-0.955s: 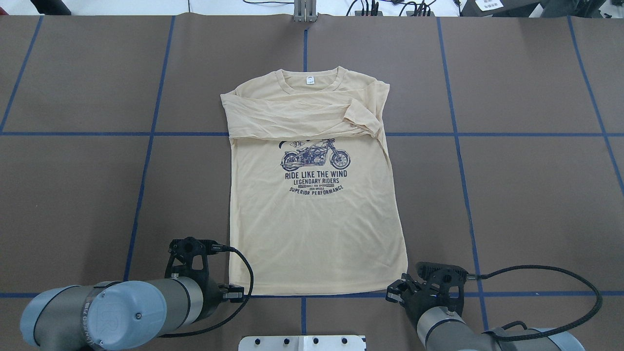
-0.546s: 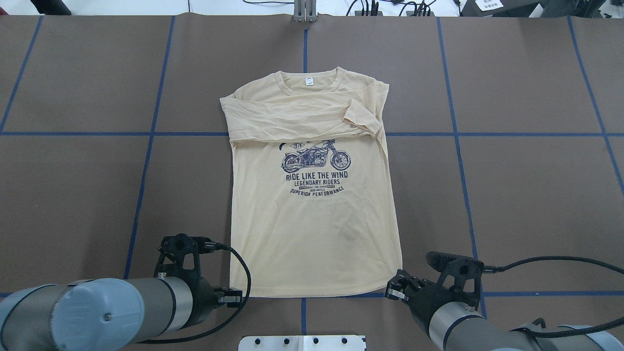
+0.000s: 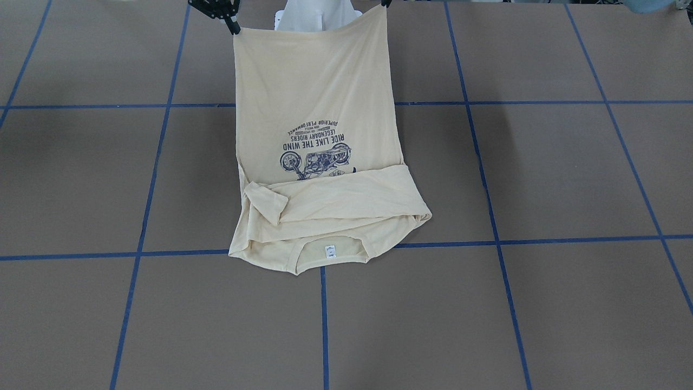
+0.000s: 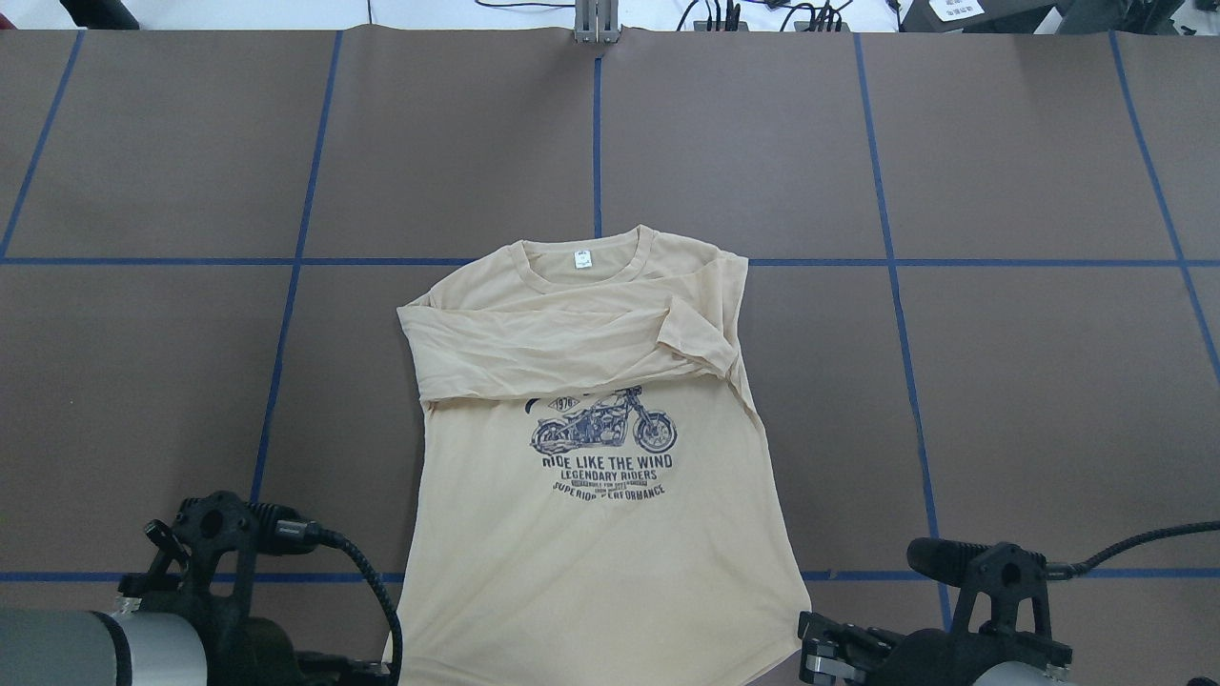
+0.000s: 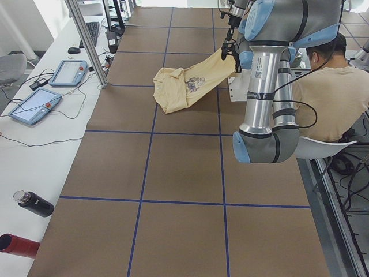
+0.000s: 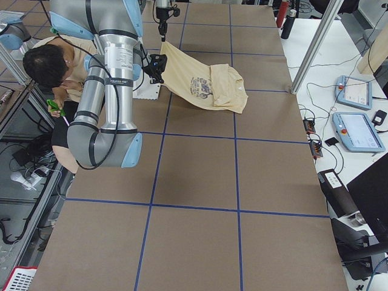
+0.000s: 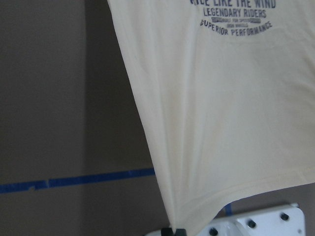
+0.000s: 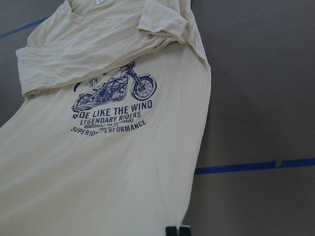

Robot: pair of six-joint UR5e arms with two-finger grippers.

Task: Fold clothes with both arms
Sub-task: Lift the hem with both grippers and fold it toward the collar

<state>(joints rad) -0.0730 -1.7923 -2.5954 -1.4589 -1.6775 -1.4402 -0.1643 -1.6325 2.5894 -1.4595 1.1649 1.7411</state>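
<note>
The pale cream-yellow T-shirt [image 4: 591,543] lies print-up, its sleeves folded across the chest [image 4: 562,338] and its collar [image 4: 579,259] far from the robot. Its hem is raised off the table and the cloth slopes down to the collar end, as the front-facing view [image 3: 314,81] shows. My left gripper [image 7: 173,231] is shut on the left hem corner and shows at the top edge of the front-facing view [image 3: 385,3]. My right gripper [image 8: 177,230] is shut on the right hem corner; it also shows in the overhead view [image 4: 812,657] and the front-facing view [image 3: 234,26].
The brown table [image 4: 1029,400] carries a grid of blue tape lines. The white pedestal base [image 3: 316,16] sits under the raised hem. A person [image 5: 326,86] sits behind the robot. Tablets [image 5: 69,72] and bottles [image 5: 34,203] lie on a side bench.
Both grippers have drawn back toward the robot and risen with the hem corners. The whole shirt has slid toward the robot, its collar now at the cross tape line.
</note>
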